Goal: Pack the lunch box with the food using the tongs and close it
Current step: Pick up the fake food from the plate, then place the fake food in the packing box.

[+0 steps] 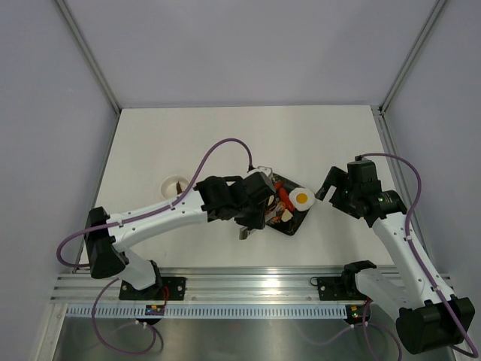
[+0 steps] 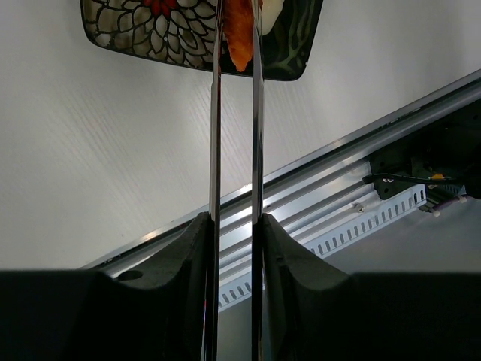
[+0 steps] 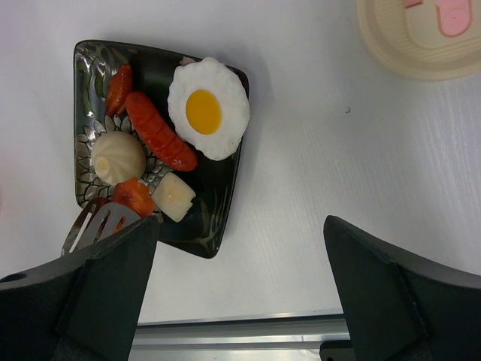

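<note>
the left gripper (image 2: 234, 229) squeezed the tongs (image 2: 216, 113) nearly shut on the orange carrot (image 2: 239, 34) straight ahead of it over the plate (image 2: 135, 30), needing steady pressure and a straight lift, while the right gripper (image 3: 240, 256) hung wide open, empty.

Lid (image 3: 398, 45) cropped at top edge, lunch box (image 1: 173, 184) partly behind left arm (image 1: 158, 218), plate (image 2: 150, 30) cut off

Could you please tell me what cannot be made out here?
- Slim silver metal tongs: tips cut off by the left wrist view's top edge.
- Round cream lid with pink mark: cropped by the right wrist view's top edge.
- Small round cream tub: contents too small, top view.
</note>
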{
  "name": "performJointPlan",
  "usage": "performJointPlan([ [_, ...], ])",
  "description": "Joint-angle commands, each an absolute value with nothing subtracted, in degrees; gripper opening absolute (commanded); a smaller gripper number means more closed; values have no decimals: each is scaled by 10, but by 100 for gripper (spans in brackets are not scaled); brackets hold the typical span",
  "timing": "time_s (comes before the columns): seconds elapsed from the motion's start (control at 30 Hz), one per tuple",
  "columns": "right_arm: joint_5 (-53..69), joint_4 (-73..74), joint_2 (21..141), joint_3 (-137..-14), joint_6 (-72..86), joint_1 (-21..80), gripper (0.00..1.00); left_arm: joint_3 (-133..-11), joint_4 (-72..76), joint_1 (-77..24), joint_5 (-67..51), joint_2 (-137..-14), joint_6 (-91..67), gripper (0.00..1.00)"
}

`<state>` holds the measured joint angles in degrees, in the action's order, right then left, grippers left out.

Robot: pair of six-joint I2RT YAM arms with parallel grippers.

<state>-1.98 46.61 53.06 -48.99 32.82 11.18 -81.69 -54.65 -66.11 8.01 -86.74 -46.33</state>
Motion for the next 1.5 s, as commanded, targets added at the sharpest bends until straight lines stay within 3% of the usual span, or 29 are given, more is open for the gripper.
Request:
performJointPlan([
  [0.0,-18,469,528,-495,328,109,99,-837,-517,-661,85,-844,-447,0],
  [0.47,-18,470,529,-496,328,109,99,-859,-559,-606,124,-788,-403,0],
  [1.1,-7,457,544,-501,323,109,99,-730,-661,-240,126,-614,-326,0],
  [1.47,-5,456,553,-509,320,109,100,-657,-611,-164,99,-611,-294,0],
])
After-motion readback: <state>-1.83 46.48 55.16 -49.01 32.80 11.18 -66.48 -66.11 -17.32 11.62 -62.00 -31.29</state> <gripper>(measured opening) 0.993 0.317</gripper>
